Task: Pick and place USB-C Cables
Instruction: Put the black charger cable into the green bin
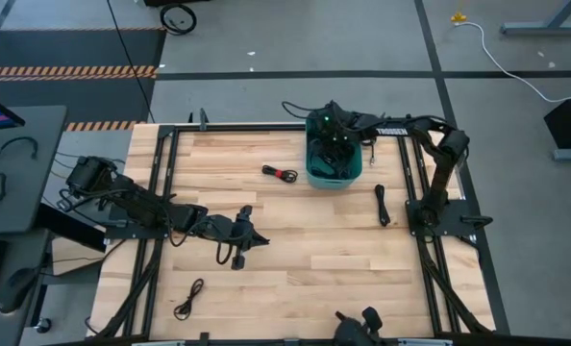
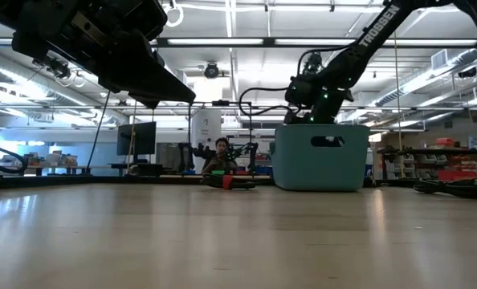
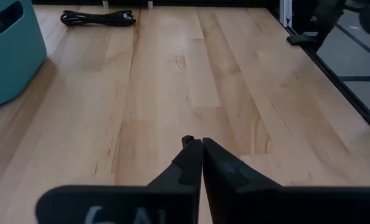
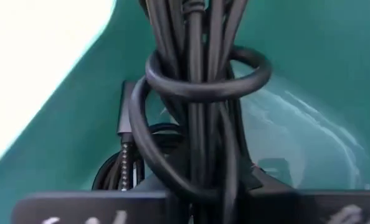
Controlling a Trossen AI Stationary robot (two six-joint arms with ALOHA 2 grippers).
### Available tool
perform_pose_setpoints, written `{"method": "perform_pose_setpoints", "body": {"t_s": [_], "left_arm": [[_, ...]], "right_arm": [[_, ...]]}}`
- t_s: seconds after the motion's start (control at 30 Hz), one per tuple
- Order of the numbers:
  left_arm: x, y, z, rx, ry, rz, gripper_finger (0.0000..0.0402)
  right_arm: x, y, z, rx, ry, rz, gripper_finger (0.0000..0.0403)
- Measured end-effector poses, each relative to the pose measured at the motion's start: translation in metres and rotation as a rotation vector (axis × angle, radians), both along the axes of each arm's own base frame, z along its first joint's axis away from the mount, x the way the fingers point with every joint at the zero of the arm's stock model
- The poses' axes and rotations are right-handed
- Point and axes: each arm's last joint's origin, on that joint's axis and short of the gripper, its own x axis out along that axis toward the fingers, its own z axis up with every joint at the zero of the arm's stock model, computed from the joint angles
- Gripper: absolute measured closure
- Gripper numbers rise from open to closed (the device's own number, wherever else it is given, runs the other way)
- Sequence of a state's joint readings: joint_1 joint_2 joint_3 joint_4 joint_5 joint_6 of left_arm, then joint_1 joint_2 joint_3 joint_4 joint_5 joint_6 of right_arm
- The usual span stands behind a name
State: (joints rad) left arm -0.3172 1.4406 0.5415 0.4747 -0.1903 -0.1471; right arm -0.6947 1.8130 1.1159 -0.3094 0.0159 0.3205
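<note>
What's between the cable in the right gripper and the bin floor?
Other cables. The right gripper is over the teal bin, its cable bundle hanging between the teal walls; only cables already dropped lie below.

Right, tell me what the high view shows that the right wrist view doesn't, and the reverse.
Only the high view shows the left gripper over mid-table, fingers shut and empty, plus three cables out on the wood: a red-banded cable, a straight cable and a near-corner cable. Only the right wrist view shows a bundled black cable hanging between the right gripper's fingers, with more cable beneath it. Both show the teal bin and the right gripper inside it.
</note>
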Motion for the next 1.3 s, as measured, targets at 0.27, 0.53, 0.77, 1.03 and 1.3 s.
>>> {"method": "perform_pose_setpoints", "body": {"t_s": [0.27,0.53,0.77,1.03,1.3], "left_arm": [[0.0,0.0,0.0,0.0,0.0,0.0,0.0392],[0.0,0.0,0.0,0.0,-0.001,0.0,0.0382],[0.0,0.0,0.0,0.0,-0.001,0.0,0.0392],[0.0,0.0,0.0,0.0,-0.001,0.0,0.0381],[0.0,0.0,0.0,0.0,0.0,0.0,0.0389]], "right_arm": [[-0.012,0.009,0.036,-0.009,-0.062,0.063,0.027],[-0.028,0.022,0.075,-0.086,-0.1,0.089,0.0273],[-0.01,0.009,0.068,-0.216,-0.161,0.093,0.0382],[0.005,-0.007,0.005,-0.144,-0.005,0.032,0.0398],[0.006,-0.004,0.013,-0.17,-0.027,0.043,0.0396]]}}
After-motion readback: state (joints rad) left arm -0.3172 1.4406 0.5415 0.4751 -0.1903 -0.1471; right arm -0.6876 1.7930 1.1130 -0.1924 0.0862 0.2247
